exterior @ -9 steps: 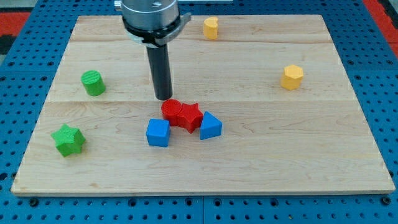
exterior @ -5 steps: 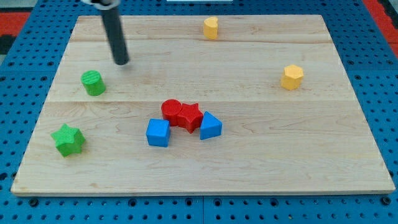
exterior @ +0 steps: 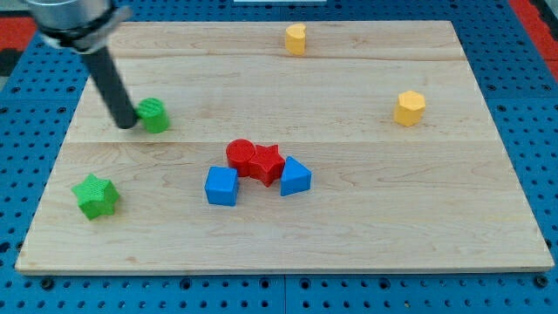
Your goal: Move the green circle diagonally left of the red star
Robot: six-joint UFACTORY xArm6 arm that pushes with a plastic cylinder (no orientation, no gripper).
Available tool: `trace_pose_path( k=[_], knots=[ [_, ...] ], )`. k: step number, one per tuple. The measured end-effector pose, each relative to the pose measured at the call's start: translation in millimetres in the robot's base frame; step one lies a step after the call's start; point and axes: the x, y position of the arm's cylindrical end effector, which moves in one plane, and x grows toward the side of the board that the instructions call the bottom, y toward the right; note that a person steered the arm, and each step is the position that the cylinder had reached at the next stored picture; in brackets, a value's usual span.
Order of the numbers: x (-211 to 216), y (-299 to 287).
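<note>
The green circle sits on the wooden board at the view's left. My tip is right against its left side. The red star lies near the board's middle, touching a red circle on its left. The green circle is up and to the left of the red star, some way off.
A blue cube sits below the red circle and a blue block touches the red star's right. A green star is at lower left. Two yellow blocks sit at the top and right.
My tip swung from beside the red circle up to the left, then came down on the green circle's left. The green circle has slid a little to the right.
</note>
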Motion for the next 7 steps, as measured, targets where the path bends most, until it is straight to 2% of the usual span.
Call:
trace_pose_path(
  k=[1,2,3,5,6,7],
  knots=[
    [-0.5,61.8],
    [-0.5,61.8],
    [-1.3,36.8],
    [-25.8,60.9],
    [-33.1,115.8],
    [-33.3,201.4]
  ],
)
